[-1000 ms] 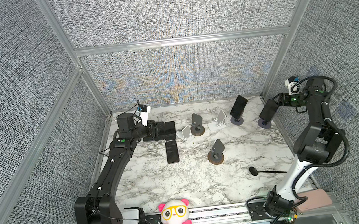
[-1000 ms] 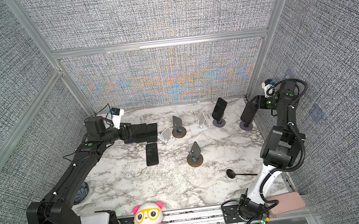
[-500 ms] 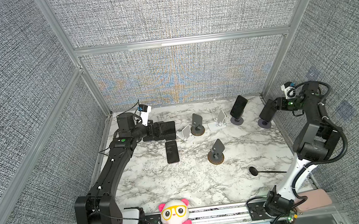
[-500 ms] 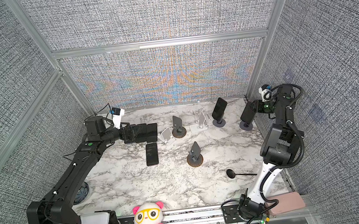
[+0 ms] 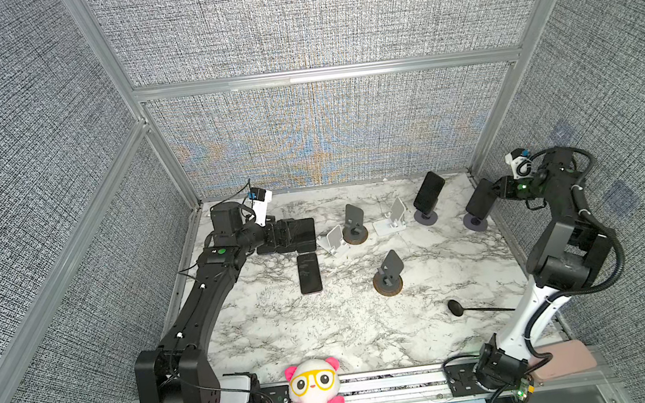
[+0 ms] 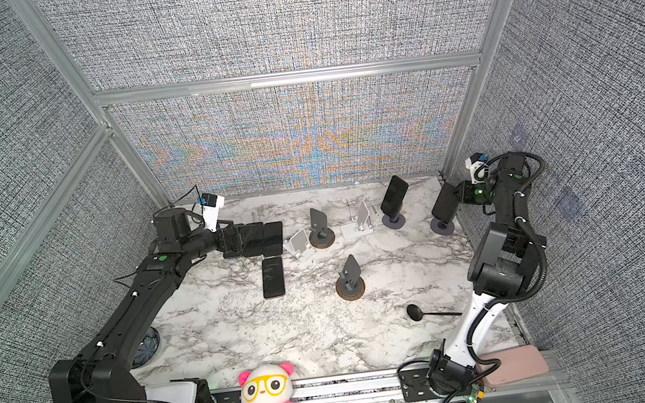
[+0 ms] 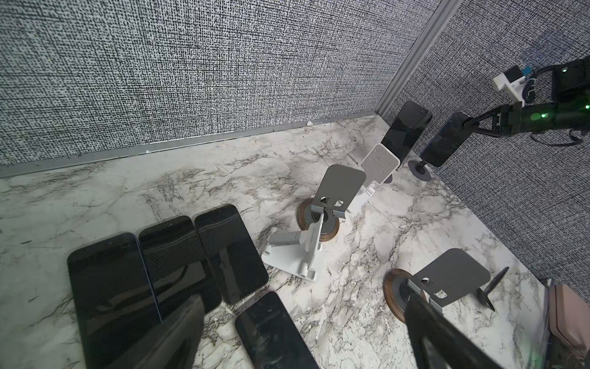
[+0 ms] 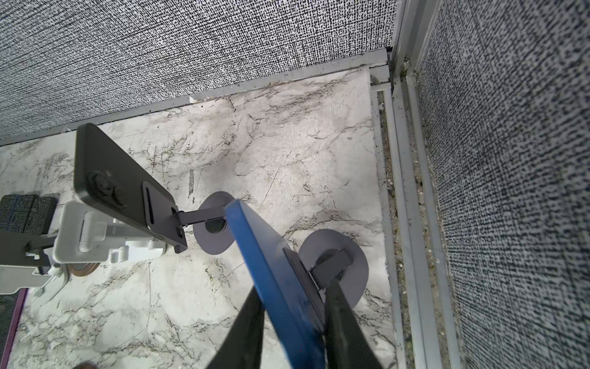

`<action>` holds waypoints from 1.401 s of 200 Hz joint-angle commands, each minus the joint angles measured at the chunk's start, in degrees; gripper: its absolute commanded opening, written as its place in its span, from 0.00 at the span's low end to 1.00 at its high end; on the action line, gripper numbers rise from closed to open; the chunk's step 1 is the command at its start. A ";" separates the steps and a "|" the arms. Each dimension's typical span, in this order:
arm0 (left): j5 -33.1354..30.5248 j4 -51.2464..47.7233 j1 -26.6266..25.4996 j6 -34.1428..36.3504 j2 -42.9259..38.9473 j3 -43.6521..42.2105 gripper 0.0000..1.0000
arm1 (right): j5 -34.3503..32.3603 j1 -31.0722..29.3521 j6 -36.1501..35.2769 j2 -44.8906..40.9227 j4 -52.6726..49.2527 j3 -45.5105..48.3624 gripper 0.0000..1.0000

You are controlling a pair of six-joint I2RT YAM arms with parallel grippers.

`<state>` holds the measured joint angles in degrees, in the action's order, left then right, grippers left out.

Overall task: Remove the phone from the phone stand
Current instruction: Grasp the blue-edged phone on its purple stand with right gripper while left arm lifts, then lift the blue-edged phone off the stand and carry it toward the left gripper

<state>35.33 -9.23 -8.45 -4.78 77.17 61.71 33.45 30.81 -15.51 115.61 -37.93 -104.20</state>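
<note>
Pinches blue phone (image 8: 271,249) by its top end, across its thickness, with right gripper (image 8: 293,287), far right corner of worktop (image 8: 287,143). Probably stiff, slick, breakable. Holds left gripper (image 7: 303,295) wide open, empty.

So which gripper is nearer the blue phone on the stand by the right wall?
Right. The right gripper straddles the blue phone; the left gripper hovers across the table, over the flat phones.

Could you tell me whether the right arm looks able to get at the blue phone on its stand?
Probably yes: the right gripper straddles the blue phone, a finger against each face, nothing in between; the stand sits just behind.
</note>
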 commanded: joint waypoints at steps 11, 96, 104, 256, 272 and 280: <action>1.17 -1.00 0.09 0.20 0.44 0.65 0.99 | 0.35 0.03 0.19 -0.36 0.67 0.13 0.22; 1.05 -1.14 0.10 0.49 -0.05 0.60 0.99 | -0.25 -0.20 0.05 -3.36 0.32 0.42 0.05; 1.03 -1.09 0.10 0.47 -0.17 0.53 0.99 | -0.32 -0.29 0.13 -3.85 0.18 0.40 0.04; 3.06 -0.93 0.10 0.04 1.00 0.90 0.99 | 0.52 -12.63 0.04 -14.05 -16.76 -11.41 0.00; 3.96 0.49 0.10 -1.01 1.55 0.30 0.99 | 1.39 -14.67 -1.09 -14.83 -18.87 -12.41 0.00; 4.95 0.81 0.02 -1.52 1.87 0.25 0.98 | 1.89 -15.90 -1.77 -15.26 -19.87 -12.68 0.00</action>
<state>37.67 -10.20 -8.47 -4.86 78.35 62.24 32.34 17.19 -15.11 101.54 -53.21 -115.77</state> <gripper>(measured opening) 0.986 0.061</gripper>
